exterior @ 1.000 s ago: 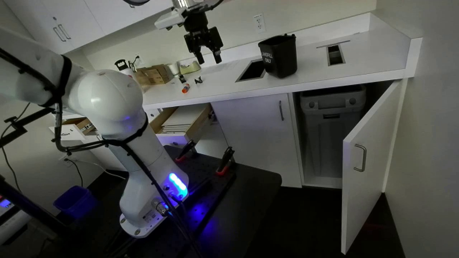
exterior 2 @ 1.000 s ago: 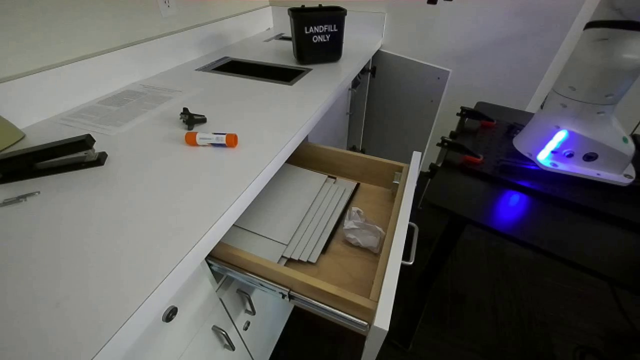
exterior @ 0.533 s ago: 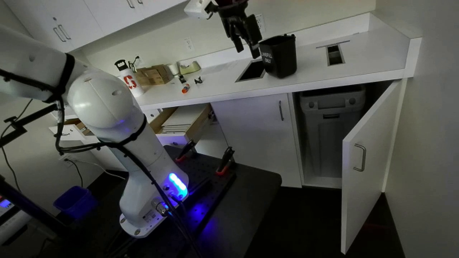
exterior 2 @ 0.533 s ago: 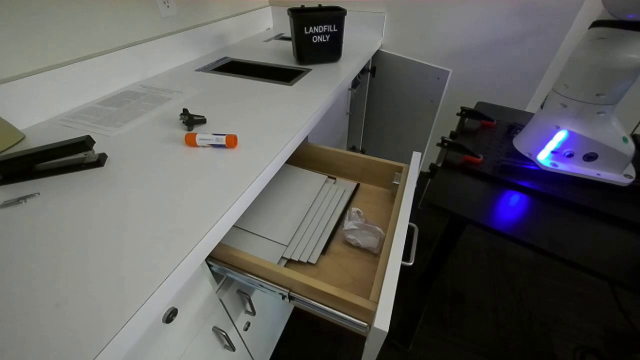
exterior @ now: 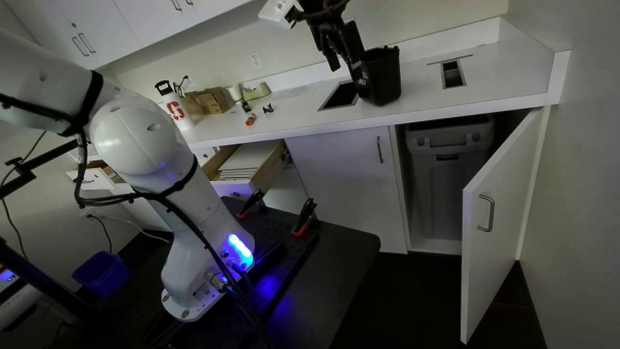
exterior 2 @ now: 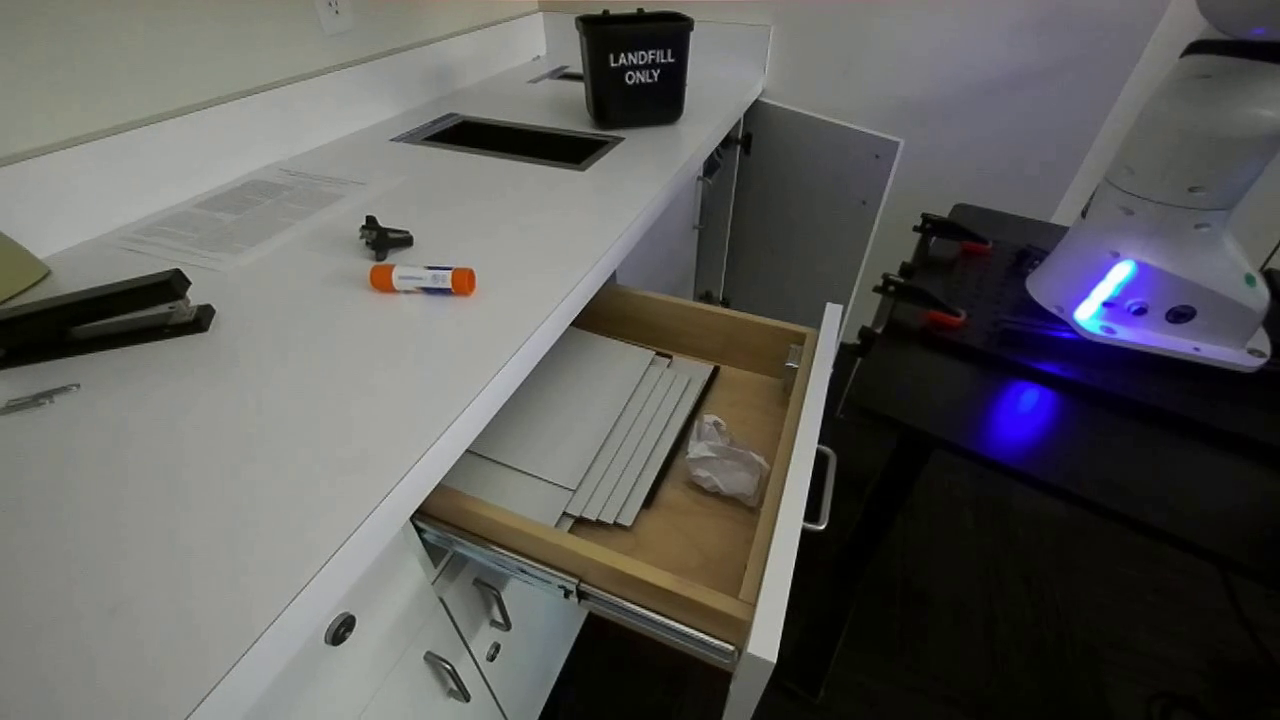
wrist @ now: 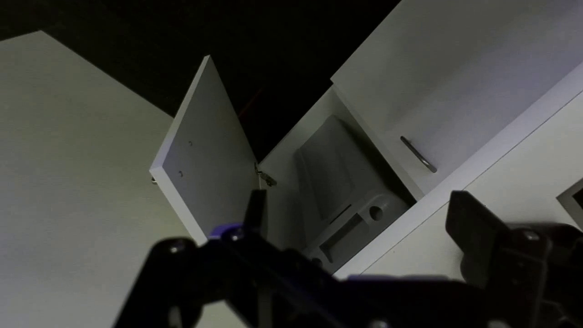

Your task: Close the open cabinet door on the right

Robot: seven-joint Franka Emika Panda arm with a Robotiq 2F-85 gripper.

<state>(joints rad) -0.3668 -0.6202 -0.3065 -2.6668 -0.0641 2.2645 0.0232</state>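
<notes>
The cabinet door [exterior: 508, 194] is a white flat panel with a metal handle. It stands swung out at the right end of the counter in an exterior view. Its grey-looking inner face shows in an exterior view [exterior 2: 810, 200] and in the wrist view [wrist: 214, 159]. My gripper [exterior: 346, 72] is up above counter height, left of the door, overlapping the black bin in that view. In the wrist view my gripper [wrist: 360, 196] has its fingers wide apart with nothing between them. The door's handle is almost hidden in the wrist view.
A grey bin [exterior: 448, 179] stands inside the open cabinet. A black landfill bin [exterior: 382, 77] stands on the white counter [exterior 2: 330, 370]. A drawer [exterior 2: 700, 570] is pulled out. A wall [exterior: 581, 194] is close beside the door. Clamps [exterior: 303, 218] rise from the black table.
My gripper has moved right in an exterior view, from over the counter's middle to the black bin, and has turned. The door has not moved.
</notes>
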